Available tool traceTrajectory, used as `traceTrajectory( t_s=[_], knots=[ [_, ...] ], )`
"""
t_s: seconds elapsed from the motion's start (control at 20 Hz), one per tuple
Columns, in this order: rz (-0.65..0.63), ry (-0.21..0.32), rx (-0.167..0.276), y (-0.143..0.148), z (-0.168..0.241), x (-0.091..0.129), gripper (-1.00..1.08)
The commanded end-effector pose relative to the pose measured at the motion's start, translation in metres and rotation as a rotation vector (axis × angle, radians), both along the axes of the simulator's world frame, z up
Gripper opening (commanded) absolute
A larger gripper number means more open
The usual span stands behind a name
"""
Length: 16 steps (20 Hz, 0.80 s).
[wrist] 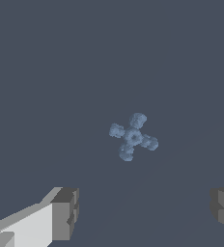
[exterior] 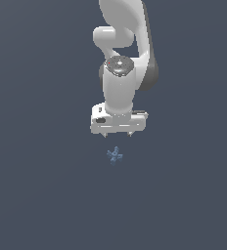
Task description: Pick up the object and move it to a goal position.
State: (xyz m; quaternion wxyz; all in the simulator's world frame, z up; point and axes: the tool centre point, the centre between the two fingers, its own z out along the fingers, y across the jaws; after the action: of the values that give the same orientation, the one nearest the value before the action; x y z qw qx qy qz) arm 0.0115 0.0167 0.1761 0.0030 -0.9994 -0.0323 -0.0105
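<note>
A tiny pale-blue jack-like object (exterior: pixel 115 156) lies flat on the dark slate-grey counter (exterior: pixel 47 195), alone and untouched. In the wrist view the object (wrist: pixel 133 137) shows four short knobbly prongs crossing at a rounded hub, the cross turned slightly askew. Its surface looks lumpy and matte. In the exterior view it sits near the middle of the scene.

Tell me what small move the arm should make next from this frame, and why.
Probably a short shift to centre the gripper over the pale-blue jack, then descend. In the wrist view the fingers stand wide apart with nothing between them, and the jack lies beyond the line joining them, not in the gap. In the exterior view the jack lies free, apart from the fingertips.
</note>
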Motion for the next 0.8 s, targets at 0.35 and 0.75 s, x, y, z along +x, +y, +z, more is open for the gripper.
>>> traceTrajectory(
  t_s=[0.35, 0.75],
  knots=[
    [0.018, 0.002, -0.001, 0.002, -0.002, 0.001, 1.0],
    [0.109, 0.006, -0.007, -0.001, -0.018, 0.008, 1.0]
  ],
)
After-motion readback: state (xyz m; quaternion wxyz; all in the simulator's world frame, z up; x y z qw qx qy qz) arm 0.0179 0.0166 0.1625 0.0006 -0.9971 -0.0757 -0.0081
